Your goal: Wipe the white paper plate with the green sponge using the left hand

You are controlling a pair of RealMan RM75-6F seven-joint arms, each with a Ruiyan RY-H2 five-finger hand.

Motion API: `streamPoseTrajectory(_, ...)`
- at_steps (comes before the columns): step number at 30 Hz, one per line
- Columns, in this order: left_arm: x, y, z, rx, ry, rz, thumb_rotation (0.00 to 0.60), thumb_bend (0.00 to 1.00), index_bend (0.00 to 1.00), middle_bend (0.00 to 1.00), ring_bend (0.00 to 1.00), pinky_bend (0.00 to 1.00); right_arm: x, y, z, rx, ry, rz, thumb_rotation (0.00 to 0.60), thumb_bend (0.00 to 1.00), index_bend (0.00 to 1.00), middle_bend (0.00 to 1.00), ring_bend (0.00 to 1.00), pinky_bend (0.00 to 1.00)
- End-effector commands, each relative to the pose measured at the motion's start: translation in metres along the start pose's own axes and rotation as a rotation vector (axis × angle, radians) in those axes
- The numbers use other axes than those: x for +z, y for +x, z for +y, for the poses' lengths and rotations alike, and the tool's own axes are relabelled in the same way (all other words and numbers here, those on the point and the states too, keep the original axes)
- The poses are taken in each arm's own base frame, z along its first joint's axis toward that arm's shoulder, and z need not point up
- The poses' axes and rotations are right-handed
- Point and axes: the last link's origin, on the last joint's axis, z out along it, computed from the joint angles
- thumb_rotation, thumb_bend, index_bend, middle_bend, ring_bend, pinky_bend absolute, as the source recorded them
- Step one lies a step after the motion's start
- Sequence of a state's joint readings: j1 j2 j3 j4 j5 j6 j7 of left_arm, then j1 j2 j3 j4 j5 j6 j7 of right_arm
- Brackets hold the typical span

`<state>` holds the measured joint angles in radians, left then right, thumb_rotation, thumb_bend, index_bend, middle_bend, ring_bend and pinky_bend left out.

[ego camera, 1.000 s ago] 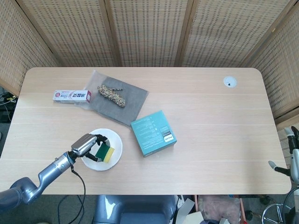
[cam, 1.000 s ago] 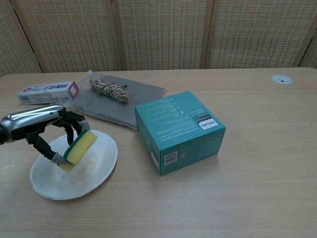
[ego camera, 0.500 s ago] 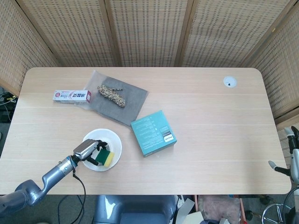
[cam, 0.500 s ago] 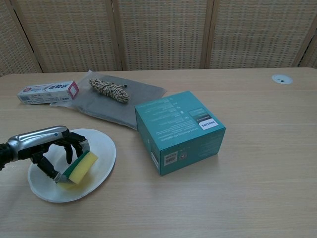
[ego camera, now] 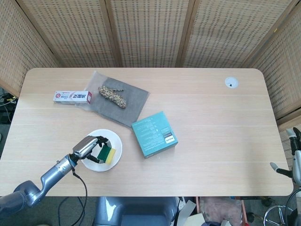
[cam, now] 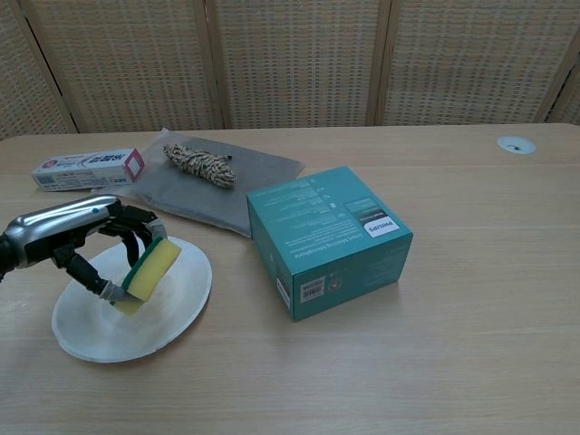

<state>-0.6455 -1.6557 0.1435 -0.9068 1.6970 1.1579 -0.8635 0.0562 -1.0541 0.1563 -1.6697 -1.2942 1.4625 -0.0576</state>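
The left hand (cam: 86, 237) is clamped on the green sponge (cam: 150, 270), pressing it tilted onto the white paper plate (cam: 172, 304) on the bench. Soft sponge likely squashes; the light plate may slide.

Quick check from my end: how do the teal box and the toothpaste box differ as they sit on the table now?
The teal box is squat and nearly square; the toothpaste box is long, thin and lies flat. The teal box is one dark colour with small print; the toothpaste box is white with red ends. The teal box sits mid-table beside the plate; the toothpaste box lies at the far left, by the grey cloth. Both are closed cartons, untouched by either hand.
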Motion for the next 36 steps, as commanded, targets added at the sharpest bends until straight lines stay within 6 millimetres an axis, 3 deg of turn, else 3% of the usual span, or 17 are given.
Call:
streamPoseTrajectory(1, 0.001, -0.001, -0.001, 0.019, 0.014, -0.014, 0.600, 0.30, 0.60, 0.47, 0.38, 0.43, 0.000, 0.000, 0.000, 0.000, 0.000, 0.000, 0.600, 0.00, 0.04, 0.00, 0.00, 0.00)
streamPoseTrajectory(7, -0.001, -0.021, -0.014, 0.046, 0.074, -0.069, 0.600, 0.30, 0.60, 0.47, 0.38, 0.43, 0.000, 0.000, 0.000, 0.001, -0.002, -0.002, 0.600, 0.00, 0.04, 0.00, 0.00, 0.00)
streamPoseTrajectory(14, 0.000, -0.031, -0.019, 0.063, 0.081, -0.086, 0.600, 0.30, 0.60, 0.47, 0.38, 0.43, 0.001, 0.000, 0.000, 0.001, -0.003, -0.002, 0.600, 0.00, 0.04, 0.00, 0.00, 0.00)
streamPoseTrajectory(20, 0.002, -0.024, -0.015, 0.060, 0.054, -0.054, 0.600, 0.30, 0.59, 0.47, 0.38, 0.43, 0.000, 0.001, 0.001, 0.003, -0.002, 0.000, 0.600, 0.00, 0.04, 0.00, 0.00, 0.00)
streamPoseTrajectory(26, 0.005, -0.003, -0.008, 0.096, 0.015, 0.007, 0.600, 0.30, 0.60, 0.47, 0.38, 0.43, 0.000, 0.001, 0.000, 0.004, 0.001, 0.000, 0.600, 0.00, 0.04, 0.00, 0.00, 0.00)
streamPoseTrajectory(36, 0.013, -0.008, -0.019, 0.123, 0.075, -0.006, 0.600, 0.30, 0.60, 0.47, 0.38, 0.43, 0.000, 0.001, 0.000, 0.003, 0.001, -0.002, 0.600, 0.00, 0.04, 0.00, 0.00, 0.00)
